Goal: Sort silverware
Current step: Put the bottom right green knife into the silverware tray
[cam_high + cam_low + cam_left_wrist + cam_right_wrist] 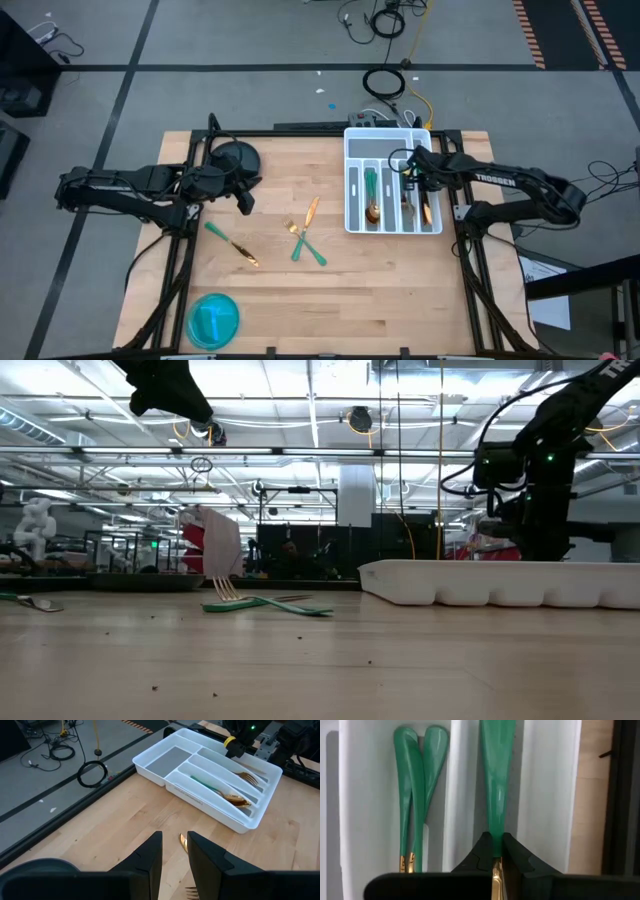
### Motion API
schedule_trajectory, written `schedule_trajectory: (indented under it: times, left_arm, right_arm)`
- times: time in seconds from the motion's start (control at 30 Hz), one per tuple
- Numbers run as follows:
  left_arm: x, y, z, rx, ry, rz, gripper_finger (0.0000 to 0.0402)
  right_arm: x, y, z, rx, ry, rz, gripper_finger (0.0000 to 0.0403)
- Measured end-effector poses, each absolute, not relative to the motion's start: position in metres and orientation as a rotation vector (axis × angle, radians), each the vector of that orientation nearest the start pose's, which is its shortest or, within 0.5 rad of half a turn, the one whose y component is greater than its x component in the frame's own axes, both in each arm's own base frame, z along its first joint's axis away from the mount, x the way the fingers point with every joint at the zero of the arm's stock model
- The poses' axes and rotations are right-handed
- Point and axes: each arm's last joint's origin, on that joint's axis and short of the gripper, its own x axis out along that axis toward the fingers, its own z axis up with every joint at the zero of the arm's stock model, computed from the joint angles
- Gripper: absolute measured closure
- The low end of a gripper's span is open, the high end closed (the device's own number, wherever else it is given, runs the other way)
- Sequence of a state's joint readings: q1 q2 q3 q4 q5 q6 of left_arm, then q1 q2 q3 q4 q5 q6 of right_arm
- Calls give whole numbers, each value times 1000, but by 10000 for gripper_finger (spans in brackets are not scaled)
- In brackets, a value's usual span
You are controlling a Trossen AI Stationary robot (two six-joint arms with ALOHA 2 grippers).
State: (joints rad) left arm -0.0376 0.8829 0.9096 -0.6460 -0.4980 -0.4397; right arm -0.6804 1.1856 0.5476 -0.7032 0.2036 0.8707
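The white tray (393, 140) stands at the table's far right with green-handled silverware in its long compartments. My right gripper (412, 178) reaches down into it and is shut on one green-handled piece (496, 775). Three more green handles (417, 790) lie in the neighbouring compartment. On the bare wood lie a gold knife (312, 210) and a fork, crossed, and another piece (232, 243). My left gripper (245, 203) hangs open above the table left of centre, touching nothing. Past its fingers (175, 839) shows the knife's gold tip (183, 842). My right gripper pinches the piece between its two fingers (482, 851) at the thin neck (496, 836) where the green handle meets the gold part. It comes from above, pointing down, with the fingers across the piece. The handle runs along the compartment; lifted or resting, I cannot tell.
A round blue bowl (213, 318) sits at the near left corner. A dark round object (236, 157) lies at the far left beside my left arm. Black rails frame the table. Open wood stretches along the near edge and between the loose silverware and the tray.
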Motion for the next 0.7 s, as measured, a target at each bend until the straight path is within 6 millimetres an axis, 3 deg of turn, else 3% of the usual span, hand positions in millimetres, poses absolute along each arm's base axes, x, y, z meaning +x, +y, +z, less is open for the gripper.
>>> schedule_trajectory:
  times: [0.47, 0.7]
  left_arm:
    - [172, 7, 320, -254, 491, 567, 304]
    - [172, 7, 320, -254, 491, 567, 304]
  right_arm:
    - [136, -118, 149, 1004, 982, -1320, 400]
    - [136, -118, 149, 989, 976, -1341, 359]
